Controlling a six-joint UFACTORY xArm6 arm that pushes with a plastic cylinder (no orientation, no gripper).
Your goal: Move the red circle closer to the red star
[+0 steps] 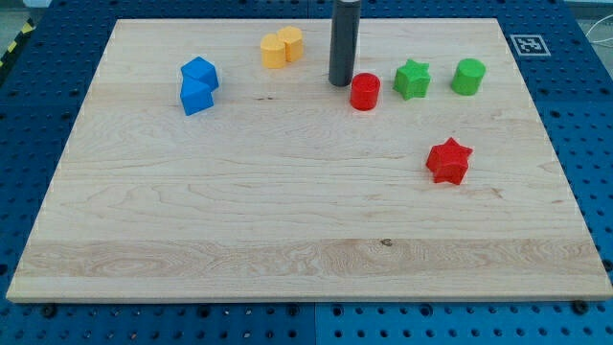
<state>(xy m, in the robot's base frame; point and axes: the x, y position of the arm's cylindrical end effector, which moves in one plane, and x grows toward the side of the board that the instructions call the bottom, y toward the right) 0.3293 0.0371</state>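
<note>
One rod lining up behind the red circle (pixel 365 92), approach step seemingly in hand.
My tip (pixel 340 82) is sitting just beside the circle, on its upper-left side (no jaws on this rig, so nothing is being held). The red star (pixel 448 160) is lying well apart, toward the view's lower right; the next move is calling for a push that way.

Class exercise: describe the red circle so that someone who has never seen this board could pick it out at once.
Start at the wooden board and follow the row of blocks near the view's top. The red circle is a short round block just to the view's right of my tip. To its right sits the green star; the only other red block, the red star, has points and lies lower.
</note>
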